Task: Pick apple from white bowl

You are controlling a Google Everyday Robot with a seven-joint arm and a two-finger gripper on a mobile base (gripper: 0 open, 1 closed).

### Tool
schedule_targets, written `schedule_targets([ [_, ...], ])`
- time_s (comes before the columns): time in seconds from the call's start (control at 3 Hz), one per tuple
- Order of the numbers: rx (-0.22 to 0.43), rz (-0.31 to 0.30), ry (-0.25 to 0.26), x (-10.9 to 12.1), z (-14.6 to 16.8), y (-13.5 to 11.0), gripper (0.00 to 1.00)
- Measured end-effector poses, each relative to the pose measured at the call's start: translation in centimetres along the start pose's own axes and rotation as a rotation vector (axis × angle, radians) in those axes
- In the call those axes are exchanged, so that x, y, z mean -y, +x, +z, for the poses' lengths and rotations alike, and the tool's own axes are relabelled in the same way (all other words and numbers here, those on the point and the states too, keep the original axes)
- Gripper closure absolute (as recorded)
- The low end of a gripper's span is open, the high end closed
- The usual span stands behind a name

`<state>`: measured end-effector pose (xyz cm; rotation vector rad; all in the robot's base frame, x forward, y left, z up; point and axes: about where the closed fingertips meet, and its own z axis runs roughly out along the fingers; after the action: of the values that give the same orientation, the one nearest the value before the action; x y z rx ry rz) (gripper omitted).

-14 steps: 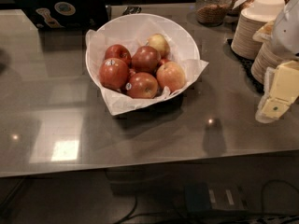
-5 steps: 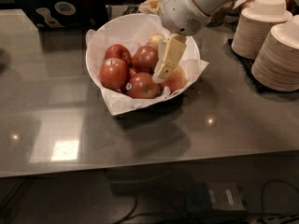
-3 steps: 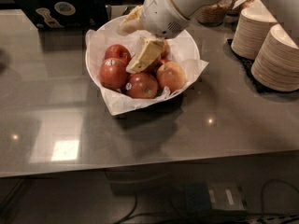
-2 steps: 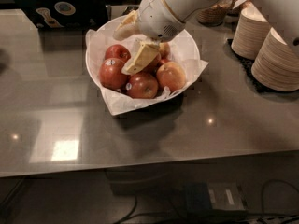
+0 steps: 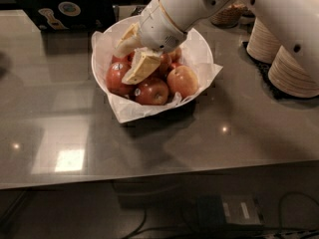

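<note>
A white bowl [image 5: 200,43] lined with crumpled white paper stands at the back middle of the dark counter and holds several apples. The large deep red apple [image 5: 115,78] with a pale sticker lies at the bowl's left. A paler orange-red apple [image 5: 183,80] lies at the right and another red apple [image 5: 152,91] at the front. My gripper [image 5: 122,66] reaches down from the upper right into the left half of the bowl. Its beige fingers [image 5: 141,66] are spread apart, one on each side of the back-left apples, just above the deep red apple. The arm hides the apples at the back.
Stacks of beige paper bowls [image 5: 293,68] stand at the right edge. A glass jar [image 5: 227,17] sits behind the bowl at the right. A black box [image 5: 60,6] stands at the back left. The counter's front edge [image 5: 149,176] runs across the lower frame.
The arm swung in from the right to above the bowl. Over the last second the gripper moved left and lower into the bowl's left half, fingers still spread.
</note>
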<state>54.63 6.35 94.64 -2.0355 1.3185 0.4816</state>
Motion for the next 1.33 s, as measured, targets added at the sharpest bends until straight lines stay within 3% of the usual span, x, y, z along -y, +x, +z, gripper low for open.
schedule_targets([
  [0.67, 0.002, 0.0, -0.029, -0.4, 1.3, 0.0, 0.44],
  [1.0, -0.008, 0.003, -0.061, -0.6, 2.9, 0.5, 0.38],
  [1.33, -0.025, 0.006, -0.086, -0.7, 4.2, 1.1, 0.19],
])
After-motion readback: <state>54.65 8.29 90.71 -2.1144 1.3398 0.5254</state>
